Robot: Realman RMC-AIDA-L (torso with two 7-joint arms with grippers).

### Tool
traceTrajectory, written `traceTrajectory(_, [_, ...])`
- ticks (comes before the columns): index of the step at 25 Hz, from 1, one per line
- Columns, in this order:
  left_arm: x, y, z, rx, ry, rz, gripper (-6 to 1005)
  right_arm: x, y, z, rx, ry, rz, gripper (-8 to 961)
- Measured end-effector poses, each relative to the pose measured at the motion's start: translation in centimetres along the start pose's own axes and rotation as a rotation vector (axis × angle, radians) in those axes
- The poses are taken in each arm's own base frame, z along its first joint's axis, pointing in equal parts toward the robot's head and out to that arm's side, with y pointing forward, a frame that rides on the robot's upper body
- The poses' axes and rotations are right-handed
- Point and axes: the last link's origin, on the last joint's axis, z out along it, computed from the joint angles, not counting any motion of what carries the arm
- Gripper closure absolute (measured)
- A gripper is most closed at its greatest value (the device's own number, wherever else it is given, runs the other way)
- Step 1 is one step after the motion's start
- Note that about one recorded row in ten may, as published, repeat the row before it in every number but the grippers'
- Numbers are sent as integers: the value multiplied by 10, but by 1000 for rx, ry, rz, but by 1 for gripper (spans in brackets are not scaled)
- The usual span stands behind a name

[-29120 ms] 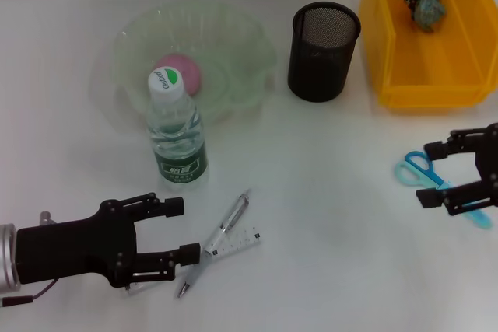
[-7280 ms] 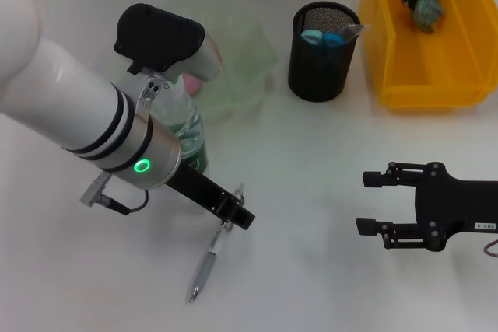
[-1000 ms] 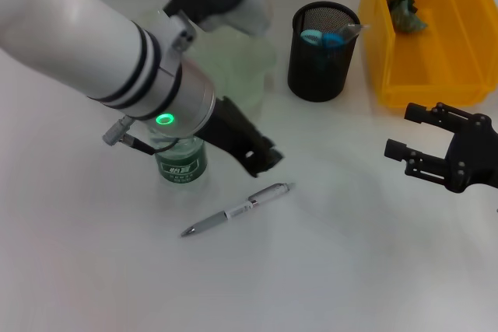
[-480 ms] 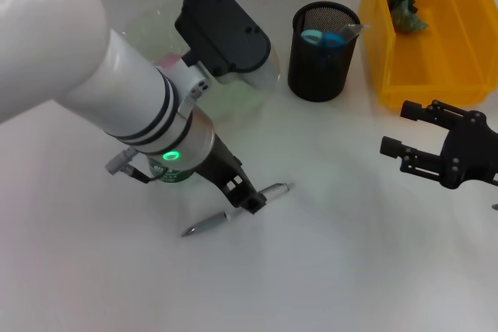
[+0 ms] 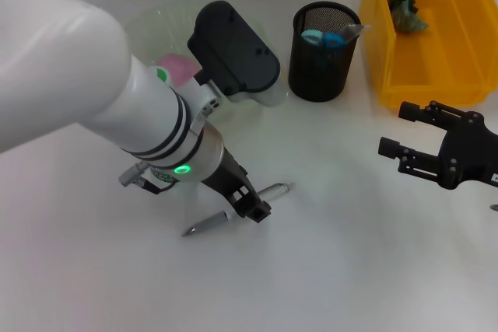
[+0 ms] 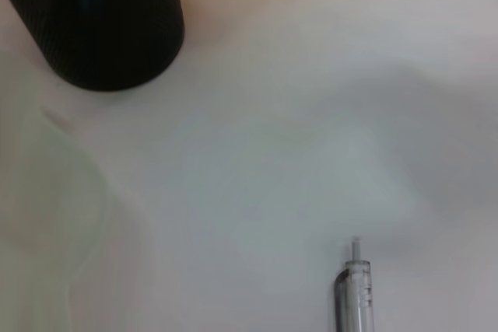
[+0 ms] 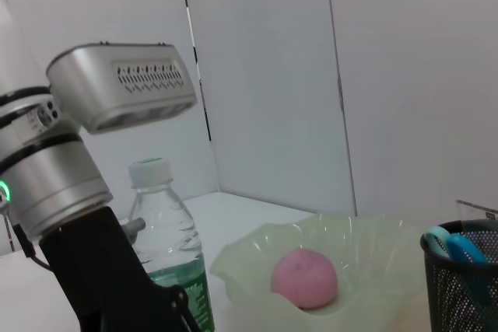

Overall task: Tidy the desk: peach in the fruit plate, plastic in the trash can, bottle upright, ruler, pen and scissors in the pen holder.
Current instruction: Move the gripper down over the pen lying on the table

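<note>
One desk [image 5: 327, 270]; one left gripper [image 5: 253, 209] lowered over the middle of one pen [image 5: 233, 211], fingers seemingly straddling the barrel, grip hard to confirm; one right gripper [image 5: 405, 139] hovering near the trash can, fingers spread wide, holding nothing. One trash can [image 5: 451, 75] with one plastic [image 5: 406, 10] inside; one fruit plate [image 5: 144, 25] with one peach [image 5: 180, 69]. One bottle [image 7: 167, 246] upright beside the plate; one pen holder [image 5: 323, 56] with one scissors [image 5: 327, 38] and one ruler [image 5: 352, 31].

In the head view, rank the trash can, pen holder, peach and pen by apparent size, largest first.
1. Trash can, largest though cut off by the frame.
2. Pen holder.
3. and 4. Peach and pen: unsure, since the left arm hides part of each.
</note>
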Motion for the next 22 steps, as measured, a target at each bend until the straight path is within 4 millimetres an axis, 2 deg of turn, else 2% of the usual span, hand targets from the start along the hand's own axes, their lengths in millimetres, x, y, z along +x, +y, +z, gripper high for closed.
traceTrajectory(8, [2, 3, 5, 5, 2, 25, 353, 0, 0, 0, 1, 1, 1, 220])
traceTrajectory(15, [1, 8, 7, 3, -2, 47, 570, 0, -1, 0, 6, 5, -1, 220])
traceTrajectory(22, [1, 10, 10, 6, 1, 54, 629, 0, -1, 1, 4, 5, -1, 220])
